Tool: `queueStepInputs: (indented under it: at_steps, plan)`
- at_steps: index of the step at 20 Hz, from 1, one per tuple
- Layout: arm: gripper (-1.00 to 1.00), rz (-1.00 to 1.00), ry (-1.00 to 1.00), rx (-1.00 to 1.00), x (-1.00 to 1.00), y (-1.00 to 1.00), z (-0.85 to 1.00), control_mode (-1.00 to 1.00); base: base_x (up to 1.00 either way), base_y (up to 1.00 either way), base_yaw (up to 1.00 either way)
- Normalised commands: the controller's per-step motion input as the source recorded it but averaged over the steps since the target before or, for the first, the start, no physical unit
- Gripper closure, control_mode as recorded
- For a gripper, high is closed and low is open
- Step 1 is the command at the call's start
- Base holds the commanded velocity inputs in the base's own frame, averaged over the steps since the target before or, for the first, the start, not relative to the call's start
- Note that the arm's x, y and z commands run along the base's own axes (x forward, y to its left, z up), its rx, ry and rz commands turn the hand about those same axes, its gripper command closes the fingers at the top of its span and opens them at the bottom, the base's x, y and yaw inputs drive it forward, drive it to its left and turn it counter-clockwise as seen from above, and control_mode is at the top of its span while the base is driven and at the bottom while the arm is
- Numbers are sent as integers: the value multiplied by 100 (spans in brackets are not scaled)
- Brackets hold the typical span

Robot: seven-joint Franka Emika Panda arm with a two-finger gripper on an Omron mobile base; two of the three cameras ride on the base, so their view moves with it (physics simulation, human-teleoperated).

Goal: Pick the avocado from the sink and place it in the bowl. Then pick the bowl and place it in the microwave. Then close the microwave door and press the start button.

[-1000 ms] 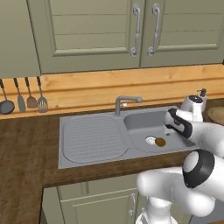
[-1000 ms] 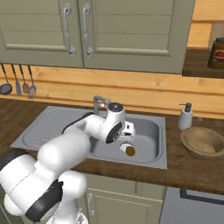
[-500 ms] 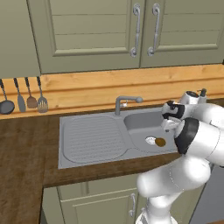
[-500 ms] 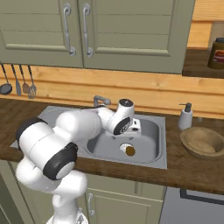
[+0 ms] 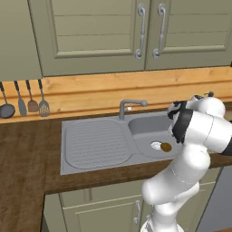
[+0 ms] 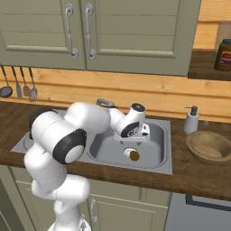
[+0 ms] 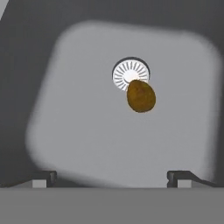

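Note:
The small dark brown avocado [image 7: 141, 96] lies on the floor of the sink basin [image 6: 153, 151], touching the edge of the round silver drain [image 7: 131, 73]. It also shows in the base views [image 5: 166, 147] [image 6: 134, 155]. My gripper [image 7: 113, 178] hangs open above the basin, pointing down, with nothing between its fingers; the avocado is below it and a little off centre. From the right base camera, the gripper [image 6: 136, 140] sits just above the drain. The wooden bowl [image 6: 210, 146] stands empty on the counter right of the sink. The microwave and its door are out of view.
A curved faucet [image 5: 129, 105] rises behind the basin, close to my hand. The ribbed drainboard [image 5: 93, 142] lies to the left. A soap bottle [image 6: 191, 120] stands between sink and bowl. Utensils [image 5: 27, 97] hang on the back wall; a jar [image 6: 223, 54] sits on a shelf.
My arm has swung its elbow up and round while the hand stayed over the basin. The avocado has not moved.

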Motion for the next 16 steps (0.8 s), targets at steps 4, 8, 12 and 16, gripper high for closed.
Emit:
queueStepInputs:
  at_steps: [4, 8, 12, 16]
  plan:
    - [-100, 0, 0, 0, 27, 0, -31, -100, 0, 0, 0]
    - [-100, 1, 7, 0, 25, 0, -17, -100, 0, 0, 0]
    - [-100, 4, 10, 0, 36, 0, -25, -100, 0, 0, 0]
    - [-100, 4, 9, 0, 48, -1, -35, -100, 0, 0, 0]
